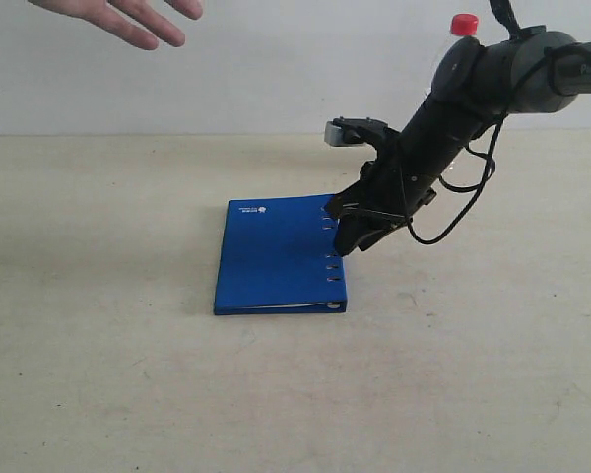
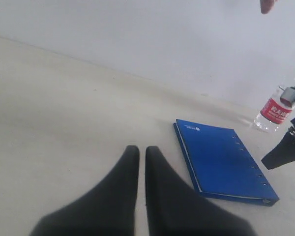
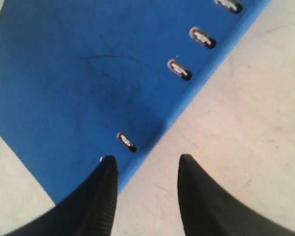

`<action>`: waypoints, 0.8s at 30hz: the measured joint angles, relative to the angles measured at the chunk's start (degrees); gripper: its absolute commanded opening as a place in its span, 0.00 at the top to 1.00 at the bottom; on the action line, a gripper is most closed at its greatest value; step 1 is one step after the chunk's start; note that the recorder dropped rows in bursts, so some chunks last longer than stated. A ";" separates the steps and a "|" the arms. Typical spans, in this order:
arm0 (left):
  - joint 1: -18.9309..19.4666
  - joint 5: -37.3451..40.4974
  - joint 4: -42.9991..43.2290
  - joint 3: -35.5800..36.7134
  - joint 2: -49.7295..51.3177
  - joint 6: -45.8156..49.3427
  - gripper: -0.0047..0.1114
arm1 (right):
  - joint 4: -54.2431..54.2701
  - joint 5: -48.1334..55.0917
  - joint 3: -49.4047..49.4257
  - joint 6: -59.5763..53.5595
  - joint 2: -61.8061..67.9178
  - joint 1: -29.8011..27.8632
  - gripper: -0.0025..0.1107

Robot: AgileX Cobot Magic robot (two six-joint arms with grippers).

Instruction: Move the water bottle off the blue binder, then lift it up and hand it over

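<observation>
The blue binder [image 1: 276,256] lies flat on the table, its row of holes along the right edge. Behind my right arm the water bottle [image 1: 462,26] stands upright on the table, off the binder; only its red cap and a little clear plastic show there. Its red label shows in the left wrist view [image 2: 274,110]. My right gripper [image 1: 350,236] is open and low over the binder's holed edge [image 3: 88,73], one finger over the cover and one over the table [image 3: 147,164]. My left gripper [image 2: 138,153] is shut on nothing, some way from the binder [image 2: 221,162].
A person's open hand [image 1: 128,20] reaches in at the top left of the exterior view. The beige table [image 1: 98,374] stretches around the binder, with a pale wall behind. A cable [image 1: 463,212] loops off my right arm.
</observation>
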 measured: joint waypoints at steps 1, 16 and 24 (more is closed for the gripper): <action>0.00 0.27 0.00 0.00 0.00 0.00 0.92 | 0.01 -0.55 0.00 0.00 0.00 0.00 0.68; -0.80 -13.88 -4.29 0.00 0.00 -2.71 0.92 | 1.44 -14.21 0.00 -0.44 0.00 0.00 0.68; -9.89 -35.51 45.42 -3.76 11.85 -43.21 0.92 | 10.28 -12.16 0.00 -2.51 0.00 0.00 0.68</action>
